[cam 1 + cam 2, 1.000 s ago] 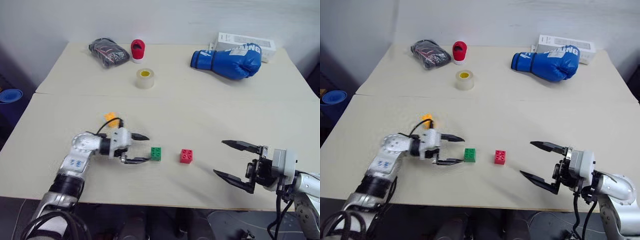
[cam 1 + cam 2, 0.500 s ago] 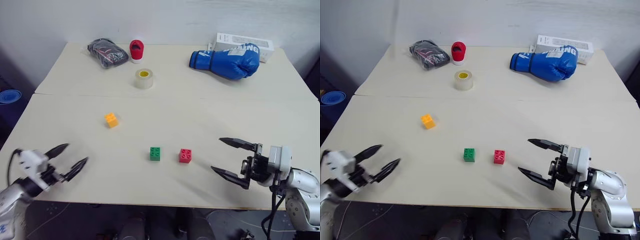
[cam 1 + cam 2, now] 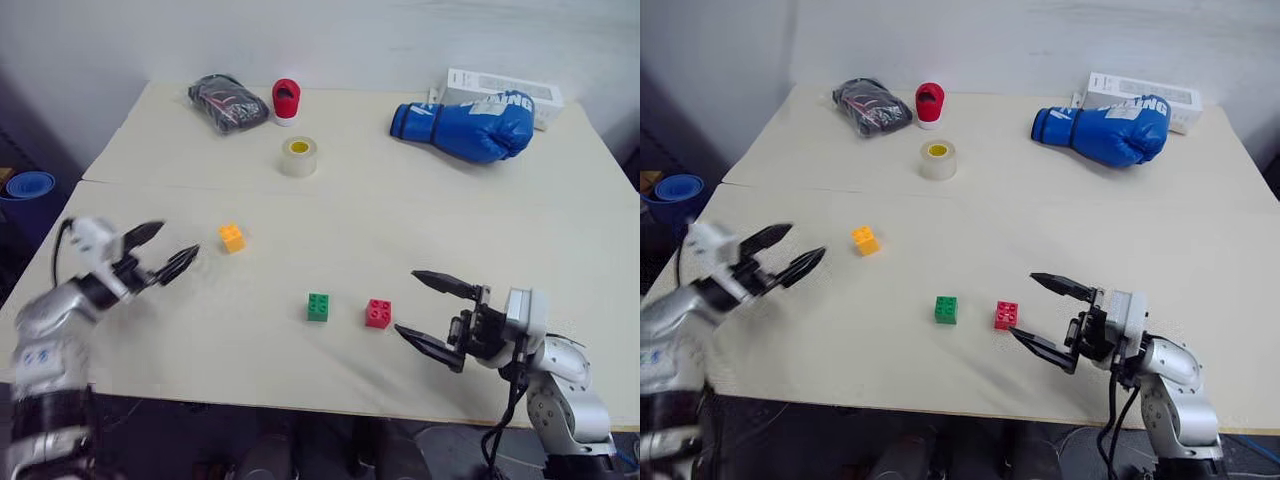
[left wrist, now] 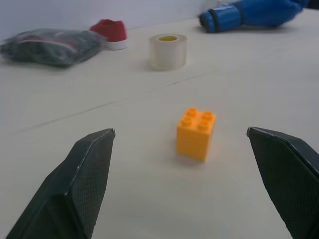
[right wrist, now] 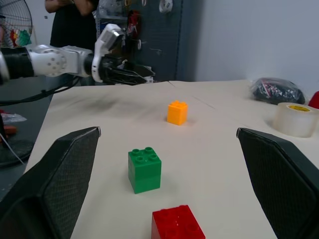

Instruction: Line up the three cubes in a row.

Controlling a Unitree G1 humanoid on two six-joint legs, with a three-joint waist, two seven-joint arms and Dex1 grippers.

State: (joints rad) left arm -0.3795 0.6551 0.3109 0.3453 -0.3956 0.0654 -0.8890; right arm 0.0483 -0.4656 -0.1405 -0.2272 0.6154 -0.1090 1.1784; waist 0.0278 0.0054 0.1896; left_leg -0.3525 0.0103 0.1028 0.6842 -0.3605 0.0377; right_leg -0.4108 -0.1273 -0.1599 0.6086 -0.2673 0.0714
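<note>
Three studded cubes lie on the cream table [image 3: 330, 220]. The green cube [image 3: 319, 307] and the red cube [image 3: 378, 313] sit side by side near the front. The orange cube [image 3: 232, 237] lies apart, farther back and to the left. My left gripper [image 3: 180, 238] is open and empty, a short way left of the orange cube [image 4: 196, 133] and pointing at it. Just right of the red cube [image 5: 178, 224], my right gripper [image 3: 406, 300] is open and empty too, and it faces the row with the green cube [image 5: 145, 169] beyond.
At the back of the table stand a clear tape roll [image 3: 298, 156], a red-and-white cap [image 3: 286, 101], a black bag [image 3: 227, 103], a blue boxing glove [image 3: 470, 124] and a white box [image 3: 505, 88]. A seam crosses the table [image 3: 400, 195]. A person [image 5: 70, 20] stands beyond the left edge.
My left gripper has come away from the green cube, swung out to the left edge, and now faces the orange cube with wider jaws. My right gripper has edged left toward the red cube.
</note>
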